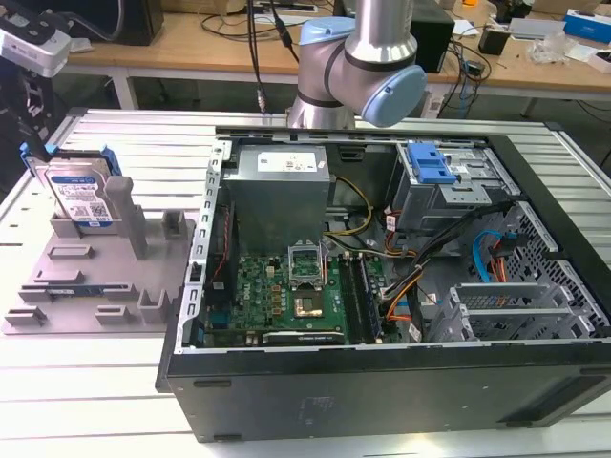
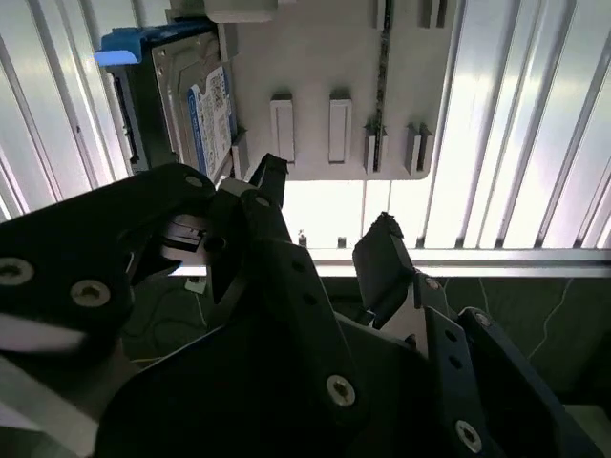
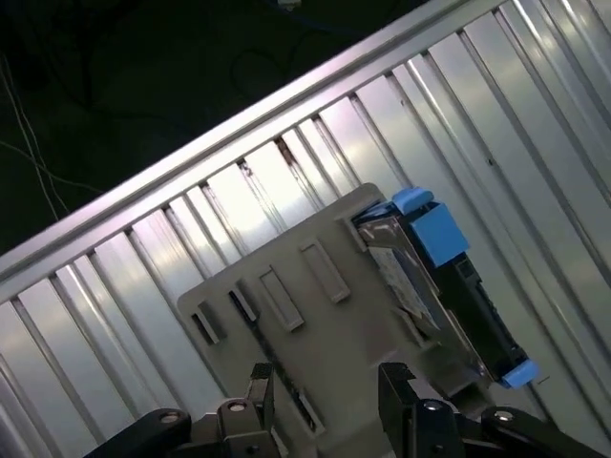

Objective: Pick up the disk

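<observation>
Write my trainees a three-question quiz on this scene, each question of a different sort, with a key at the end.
1. True or false: the gripper is shut on the disk.
2. How does the disk sit? A) on edge in the grey holder; B) flat on the floor; C) hanging from the arm.
3. Fill the gap: in the exterior view, the disk is on the ____ side of the open computer case.

Key: 1 false, its fingers are apart with nothing between them; 2 A; 3 left.
</observation>
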Motion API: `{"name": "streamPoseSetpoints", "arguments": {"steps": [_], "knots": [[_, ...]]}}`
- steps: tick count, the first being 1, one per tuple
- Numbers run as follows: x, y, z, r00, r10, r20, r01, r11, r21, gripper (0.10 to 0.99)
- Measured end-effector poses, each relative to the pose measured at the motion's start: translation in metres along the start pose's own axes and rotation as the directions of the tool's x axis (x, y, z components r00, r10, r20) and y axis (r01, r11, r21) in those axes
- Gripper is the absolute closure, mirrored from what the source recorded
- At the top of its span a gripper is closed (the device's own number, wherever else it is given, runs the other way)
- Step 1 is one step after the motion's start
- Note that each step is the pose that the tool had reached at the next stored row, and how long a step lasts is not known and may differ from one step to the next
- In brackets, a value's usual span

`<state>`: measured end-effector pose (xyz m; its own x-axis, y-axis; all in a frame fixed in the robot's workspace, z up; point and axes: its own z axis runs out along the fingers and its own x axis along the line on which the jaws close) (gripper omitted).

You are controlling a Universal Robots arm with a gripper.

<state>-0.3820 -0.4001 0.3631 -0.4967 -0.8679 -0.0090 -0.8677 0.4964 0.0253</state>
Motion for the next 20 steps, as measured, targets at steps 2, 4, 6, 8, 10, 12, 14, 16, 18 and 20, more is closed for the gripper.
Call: {"name": "streamPoseSetpoints", "arguments": {"steps": [2,4,6,8,10,12,14,16,18,20], "knots": [[-0.0001,-0.0002,0.0001,0.9995,-0.031,-0.0008,0.031,0.9995,0.000,0.529],[-0.0002,-0.0004,0.0005,0.9956,-0.093,-0.0024,0.093,0.9956,-0.001,0.529],[-0.0003,-0.0006,0.0008,0.9909,-0.134,-0.0039,0.134,0.9909,-0.001,0.529],[-0.0004,-0.0007,0.0010,0.9864,-0.165,-0.0047,0.165,0.9864,-0.001,0.529],[-0.0005,-0.0010,0.0012,0.9811,-0.193,-0.0055,0.193,0.9811,-0.001,0.529],[-0.0007,-0.0014,0.0016,0.9769,-0.213,-0.0063,0.213,0.9770,0.000,0.529],[-0.0011,-0.0021,0.0021,0.9722,-0.234,-0.0074,0.234,0.9722,0.002,0.529],[-0.0020,-0.0036,0.0030,0.9659,-0.259,-0.0124,0.259,0.9659,0.003,0.529],[-0.0027,-0.0049,0.0038,0.9607,-0.277,-0.0186,0.277,0.9608,0.005,0.529],[-0.0031,-0.0057,0.0047,0.9518,-0.306,-0.0227,0.306,0.9519,0.006,0.529]]}}
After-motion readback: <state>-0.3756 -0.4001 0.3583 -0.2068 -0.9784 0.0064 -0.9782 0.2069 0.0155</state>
